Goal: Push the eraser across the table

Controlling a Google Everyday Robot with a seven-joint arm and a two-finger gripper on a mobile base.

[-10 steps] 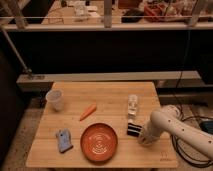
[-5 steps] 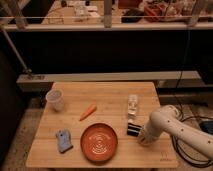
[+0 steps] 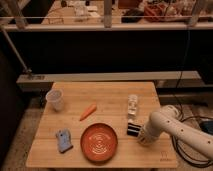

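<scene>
One pale plank tabletop [image 3: 107, 95] fills the scene, w/ six items spread on it. White robot arm [image 3: 180, 131] reaches in from the view's right edge. Its tool [image 3: 144, 137] is down near the surface at front right, just beside the eraser. Whether the tool is released or clenched can't be told here. Orange plate [image 3: 100, 142] sits front-centre. Whitish cup [image 3: 55, 99] stands at left, toward the back. Blue rectangular object [image 3: 64, 140] lies front-left, beside the plate. Whitish upright item [image 3: 132, 105] stands right of centre, just behind the eraser. Orange carrot-like piece [image 3: 88, 112] lies btwn cup and plate. Smallest is the eraser [image 3: 133, 129], black w/ thin white stripes, flat on the wood btwn plate and tool, near the plate's right rim but apart from it.

Approach looks about done; the push itself seems not yet begun. To do it well, keep the tool low, skimming the wood, & meet the eraser square on its right face so it slides, not spins. Straight left runs into the plate. A line angled toward back-centre, clear of the upright item & carrot, looks safer. Slow, steady travel should keep contact.
</scene>
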